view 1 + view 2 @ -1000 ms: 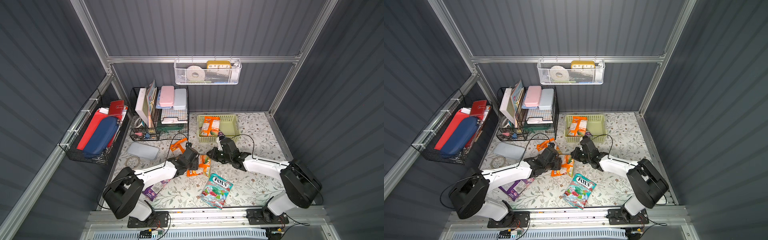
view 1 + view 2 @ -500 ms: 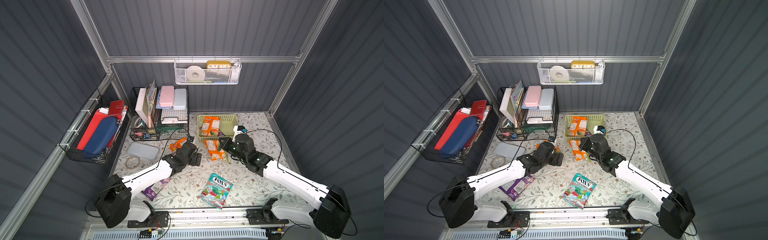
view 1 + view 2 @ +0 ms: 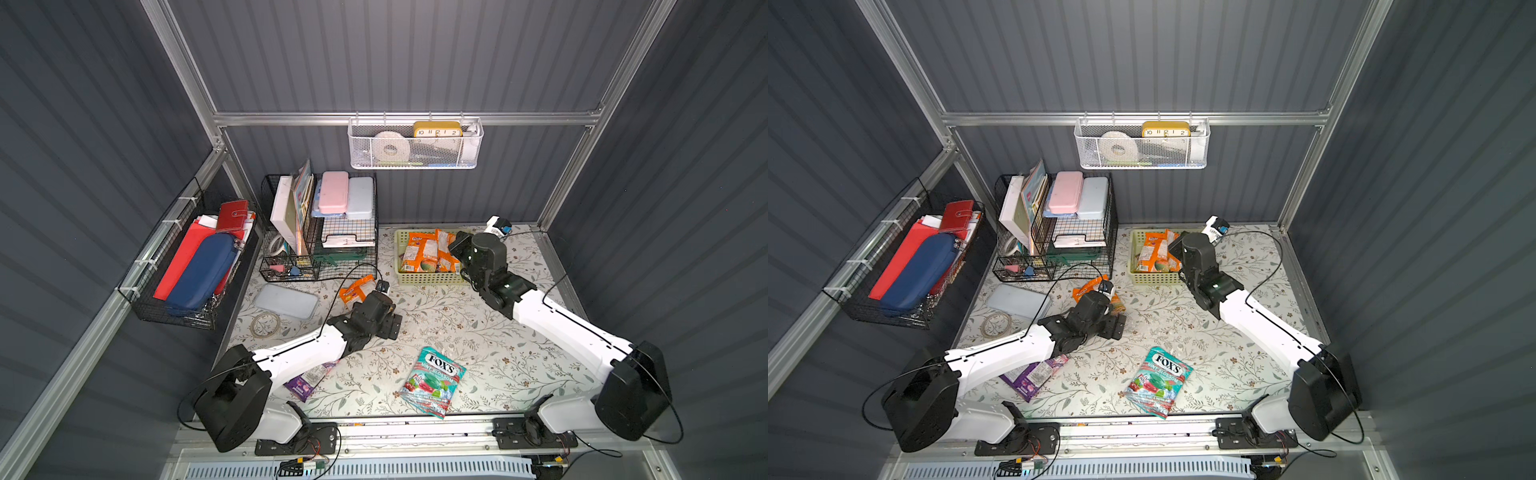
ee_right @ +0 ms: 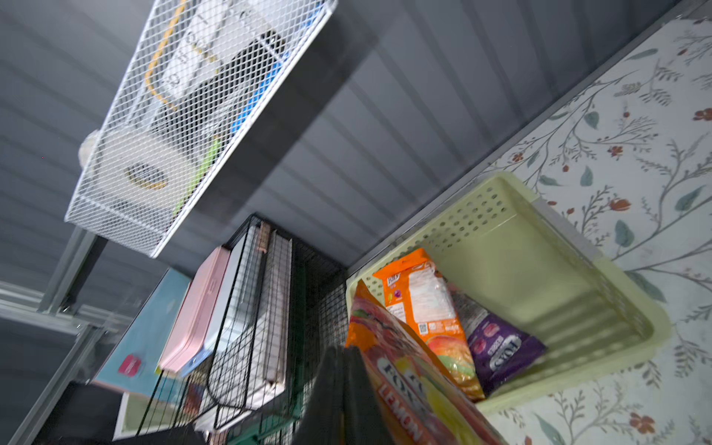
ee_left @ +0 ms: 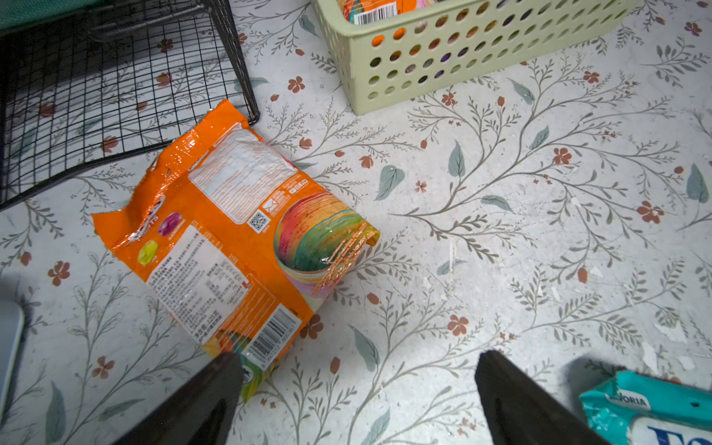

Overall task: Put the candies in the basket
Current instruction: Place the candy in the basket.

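The pale green basket (image 3: 428, 277) sits at the back of the floral table (image 3: 436, 320) with an orange bag (image 4: 424, 304) and a purple bag (image 4: 501, 354) in it. The right gripper (image 4: 341, 370) is clamped on a second orange bag (image 4: 408, 389) over it, though the blurred wrist view may hide whether that bag touches those inside. A third orange bag (image 5: 231, 231) lies by the black wire rack (image 5: 115, 96), the teal FOX'S bag (image 3: 434, 380) lies near the front edge and another purple bag (image 3: 309, 379) is partly under the left arm (image 3: 299, 353), while the left gripper (image 5: 354, 366) hangs spread wide, holding nothing.
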Motion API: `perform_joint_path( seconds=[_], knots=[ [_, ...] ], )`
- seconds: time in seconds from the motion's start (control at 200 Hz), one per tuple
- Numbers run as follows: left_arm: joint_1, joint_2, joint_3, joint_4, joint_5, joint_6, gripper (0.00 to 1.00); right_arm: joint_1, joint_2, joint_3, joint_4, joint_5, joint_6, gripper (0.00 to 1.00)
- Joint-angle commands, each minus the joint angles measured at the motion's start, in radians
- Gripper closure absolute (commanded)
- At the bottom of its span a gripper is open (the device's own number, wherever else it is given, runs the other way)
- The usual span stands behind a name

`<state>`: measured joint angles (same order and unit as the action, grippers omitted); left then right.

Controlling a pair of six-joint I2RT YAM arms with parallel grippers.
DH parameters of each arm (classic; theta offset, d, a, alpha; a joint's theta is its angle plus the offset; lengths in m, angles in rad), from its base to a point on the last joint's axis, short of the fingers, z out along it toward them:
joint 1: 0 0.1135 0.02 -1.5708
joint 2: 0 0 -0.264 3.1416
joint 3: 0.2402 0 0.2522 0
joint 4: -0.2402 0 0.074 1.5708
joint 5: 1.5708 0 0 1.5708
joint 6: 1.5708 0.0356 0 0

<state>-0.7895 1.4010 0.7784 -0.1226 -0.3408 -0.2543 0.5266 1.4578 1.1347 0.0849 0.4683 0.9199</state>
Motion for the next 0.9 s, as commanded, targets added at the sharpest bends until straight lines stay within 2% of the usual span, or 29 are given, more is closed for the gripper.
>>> perform_joint_path(
  seconds=[0.0, 0.225, 0.565, 0.795, 0.896],
  knots=[
    [-0.001, -0.029, -0.021, 0.015, -0.012, 0.020, 0.01, -0.021, 0.049, 0.061, 0.135, 0.081, -0.021, 1.00],
    [-0.001, -0.013, -0.017, 0.014, -0.012, 0.021, 0.01, -0.087, 0.159, 0.069, 0.255, 0.062, 0.100, 1.00],
    [-0.007, -0.007, -0.013, 0.011, -0.015, 0.021, 0.01, -0.110, 0.341, 0.255, 0.291, 0.020, 0.138, 1.00],
    [-0.007, -0.010, -0.011, 0.007, -0.013, 0.020, 0.01, -0.184, 0.451, 0.217, 0.301, -0.049, 0.312, 1.00],
    [-0.007, -0.013, -0.010, 0.003, -0.018, 0.018, 0.01, -0.197, 0.474, 0.164, 0.286, -0.046, 0.325, 1.00]
  ],
)
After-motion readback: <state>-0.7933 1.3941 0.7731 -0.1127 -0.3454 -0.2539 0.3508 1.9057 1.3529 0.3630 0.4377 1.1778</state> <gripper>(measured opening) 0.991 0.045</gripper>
